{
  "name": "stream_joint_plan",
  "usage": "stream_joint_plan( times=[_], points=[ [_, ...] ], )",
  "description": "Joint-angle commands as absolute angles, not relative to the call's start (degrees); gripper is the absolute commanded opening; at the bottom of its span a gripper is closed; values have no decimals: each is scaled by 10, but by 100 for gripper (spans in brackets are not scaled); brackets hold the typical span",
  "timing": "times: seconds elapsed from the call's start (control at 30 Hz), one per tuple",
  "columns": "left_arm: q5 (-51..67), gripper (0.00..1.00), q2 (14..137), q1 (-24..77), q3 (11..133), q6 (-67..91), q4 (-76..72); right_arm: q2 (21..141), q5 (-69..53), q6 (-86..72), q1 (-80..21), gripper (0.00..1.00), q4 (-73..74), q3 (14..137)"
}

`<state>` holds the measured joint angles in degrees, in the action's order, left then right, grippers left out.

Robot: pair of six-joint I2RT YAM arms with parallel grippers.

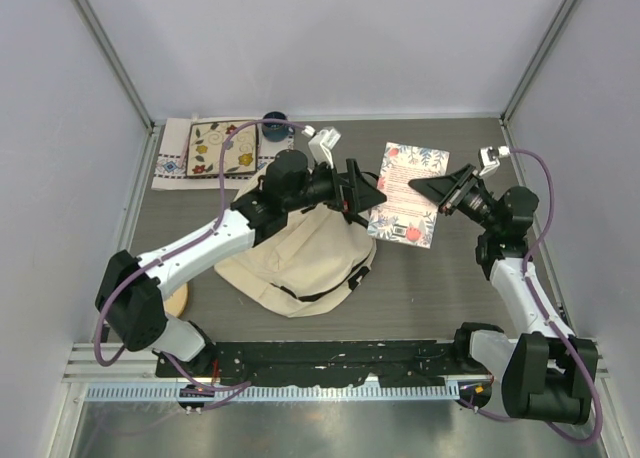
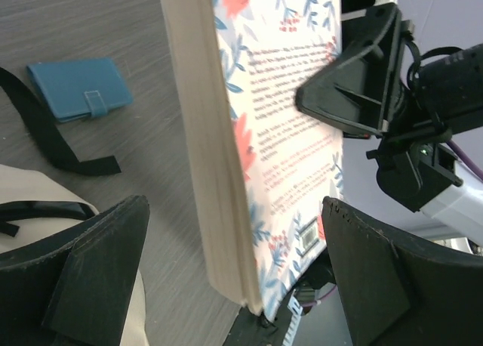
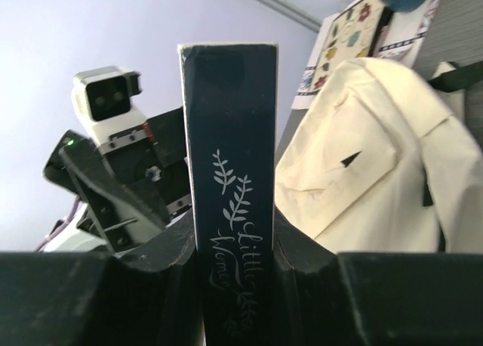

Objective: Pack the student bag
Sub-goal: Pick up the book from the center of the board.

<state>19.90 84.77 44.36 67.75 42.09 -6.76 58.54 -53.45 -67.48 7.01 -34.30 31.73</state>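
Observation:
The cream student bag (image 1: 300, 260) lies slumped at mid-table; it also shows in the right wrist view (image 3: 370, 165) and the left wrist view (image 2: 30, 195). A floral-covered book (image 1: 408, 193) is held in the air right of the bag. My right gripper (image 1: 442, 191) is shut on its navy spine (image 3: 230, 157). My left gripper (image 1: 366, 194) is open, its jaws standing on either side of the book's page edge (image 2: 204, 134) without touching it. The left gripper (image 2: 234, 240) is above the bag's right end.
A teal wallet (image 2: 79, 89) and a black strap (image 2: 45, 134) lie on the table beside the bag. An embroidered cloth (image 1: 215, 150) with a dark blue cup (image 1: 275, 121) is at the back left. A wooden disc (image 1: 177, 300) sits under the left arm.

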Motion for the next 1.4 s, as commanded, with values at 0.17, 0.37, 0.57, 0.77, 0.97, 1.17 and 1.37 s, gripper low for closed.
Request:
stream_joint_plan(
  times=[0.17,0.37,0.57,0.77,0.97,1.17,1.37],
  points=[
    [183,99,835,432,689,410,-129,598,-577,-763,13,1,-529,333],
    [225,100,827,418,669,426,-191,624,-593,-794,-18,1,-598,337],
    [243,99,817,410,639,454,-261,670,-609,-869,-35,1,-715,331],
    [266,73,818,409,637,458,-280,700,-614,-910,-43,1,-785,333],
    [275,28,817,408,633,468,-298,716,-621,-906,-47,1,-784,332],
    [260,0,806,406,629,458,-280,707,-599,-842,-47,32,-687,332],
    [118,0,743,402,606,405,-166,591,-391,-442,-48,79,-80,424]
  ],
)
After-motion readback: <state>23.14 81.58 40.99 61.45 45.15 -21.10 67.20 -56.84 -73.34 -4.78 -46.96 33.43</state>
